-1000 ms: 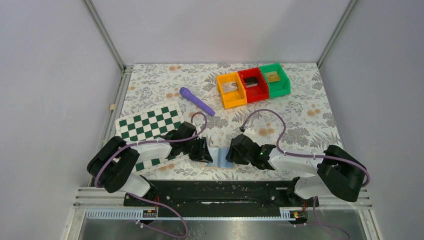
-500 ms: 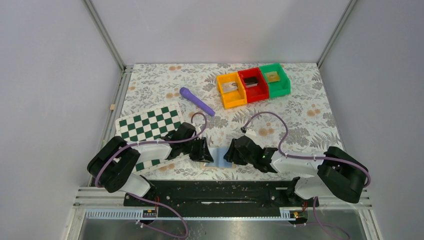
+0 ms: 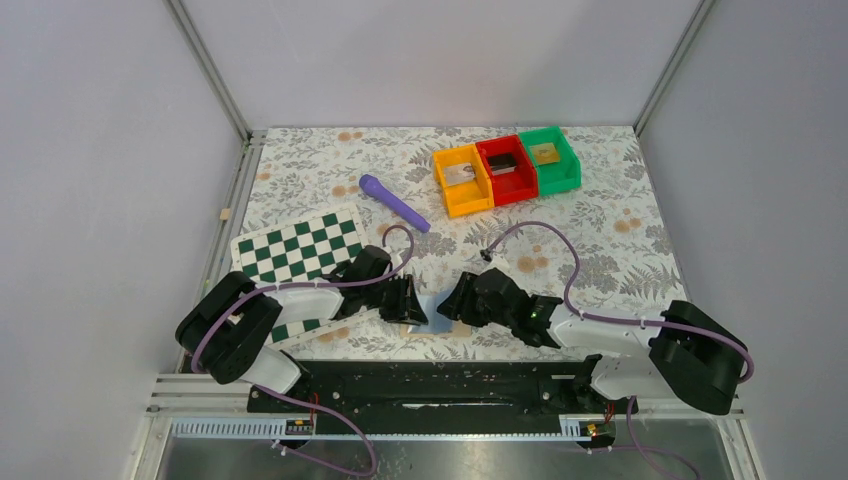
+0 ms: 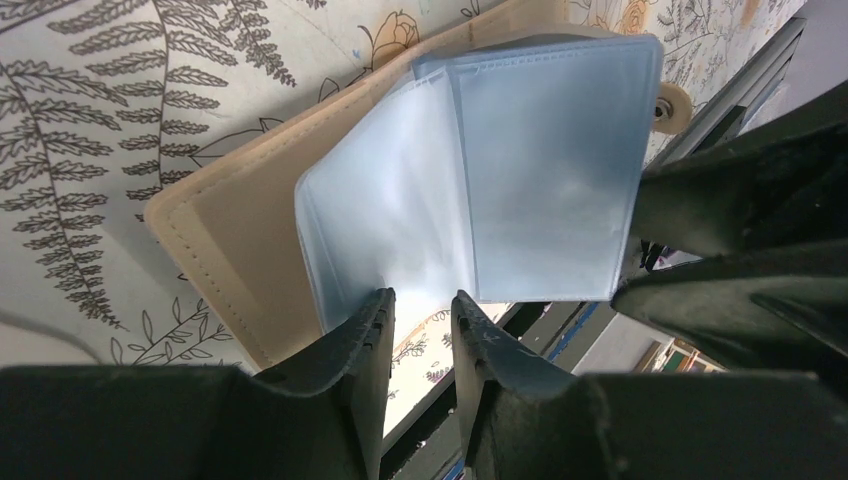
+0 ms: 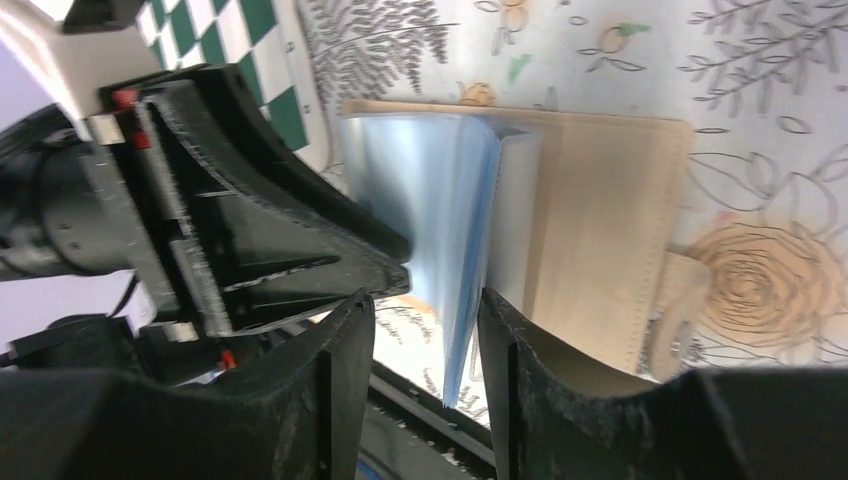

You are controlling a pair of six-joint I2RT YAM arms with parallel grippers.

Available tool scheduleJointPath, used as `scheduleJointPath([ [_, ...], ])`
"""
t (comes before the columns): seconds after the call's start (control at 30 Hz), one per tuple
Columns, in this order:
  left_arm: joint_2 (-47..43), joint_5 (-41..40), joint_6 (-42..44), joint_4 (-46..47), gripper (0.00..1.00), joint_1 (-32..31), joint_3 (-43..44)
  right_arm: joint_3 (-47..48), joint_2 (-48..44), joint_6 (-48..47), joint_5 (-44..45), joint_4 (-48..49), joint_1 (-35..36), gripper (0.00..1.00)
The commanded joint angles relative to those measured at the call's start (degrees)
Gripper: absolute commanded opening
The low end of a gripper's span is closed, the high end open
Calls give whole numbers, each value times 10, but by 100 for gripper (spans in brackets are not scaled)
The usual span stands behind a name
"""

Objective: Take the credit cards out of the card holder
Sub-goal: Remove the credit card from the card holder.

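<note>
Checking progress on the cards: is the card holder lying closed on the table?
No, the card holder lies open, its light blue sleeves fanned out above the tan cover.
</note>
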Motion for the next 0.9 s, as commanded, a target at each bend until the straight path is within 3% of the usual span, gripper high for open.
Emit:
scheduleJointPath([
  [0.0, 2, -12, 0, 6, 28, -1, -16, -2, -13, 15, -23, 58, 4, 48],
  [0.47, -73, -13, -30, -25, 32, -1, -4, 7, 24, 27, -71, 97, 3, 27],
  [0.87, -160, -61, -36, -107, 46, 21, 21, 12, 37, 18, -70, 92, 4, 11],
])
